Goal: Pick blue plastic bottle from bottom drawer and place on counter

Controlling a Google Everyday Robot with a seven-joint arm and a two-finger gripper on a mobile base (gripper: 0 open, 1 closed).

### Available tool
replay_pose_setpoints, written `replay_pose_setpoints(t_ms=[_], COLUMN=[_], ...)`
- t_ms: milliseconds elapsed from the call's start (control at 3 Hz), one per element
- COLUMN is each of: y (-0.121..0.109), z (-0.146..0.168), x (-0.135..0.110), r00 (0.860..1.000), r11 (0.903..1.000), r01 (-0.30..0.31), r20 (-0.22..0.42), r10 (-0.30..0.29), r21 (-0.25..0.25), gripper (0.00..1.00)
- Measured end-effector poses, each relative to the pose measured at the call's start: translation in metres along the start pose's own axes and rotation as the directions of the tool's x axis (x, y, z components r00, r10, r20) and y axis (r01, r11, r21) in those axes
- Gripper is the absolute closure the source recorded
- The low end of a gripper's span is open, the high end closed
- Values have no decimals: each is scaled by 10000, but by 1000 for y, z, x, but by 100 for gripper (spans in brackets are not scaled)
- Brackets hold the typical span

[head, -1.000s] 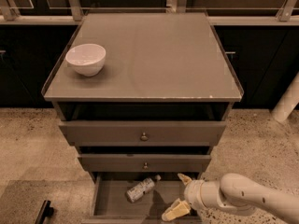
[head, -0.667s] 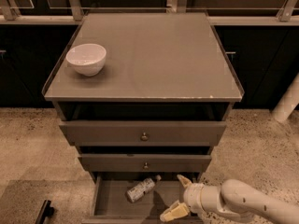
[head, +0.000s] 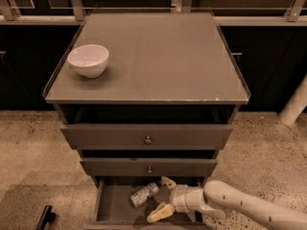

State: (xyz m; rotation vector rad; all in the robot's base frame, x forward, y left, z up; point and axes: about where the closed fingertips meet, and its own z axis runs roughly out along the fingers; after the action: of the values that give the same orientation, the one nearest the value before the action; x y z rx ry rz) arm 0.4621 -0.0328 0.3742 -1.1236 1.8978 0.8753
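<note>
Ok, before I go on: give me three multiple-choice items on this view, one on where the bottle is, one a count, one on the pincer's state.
1. Where is the blue plastic bottle? A on the counter; B lying in the bottom drawer; C in the top drawer.
2. How many things stand on the counter? A one; B none; C three.
3. The pincer is: A shut on the bottle; B shut, up over the counter; C open, low by the bottle.

Key: 1 B, the bottle lies on its side on the drawer's plank floor. 2 A, only the white bowl stands there, at the left side. 3 C, its fingers are spread apart at the bottom drawer and the bottle is not gripped.
</note>
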Motion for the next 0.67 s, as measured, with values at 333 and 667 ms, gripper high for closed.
replay_pose_setpoints(t_ms=[333,667], y=[-5,-4], z=[38,42], x=[10,9], r00=[9998,9998], r11=[9990,9987], r01=[14,40], r20=[-187,-189], r10=[-22,-50], r21=[-445,-503], gripper=[0,0])
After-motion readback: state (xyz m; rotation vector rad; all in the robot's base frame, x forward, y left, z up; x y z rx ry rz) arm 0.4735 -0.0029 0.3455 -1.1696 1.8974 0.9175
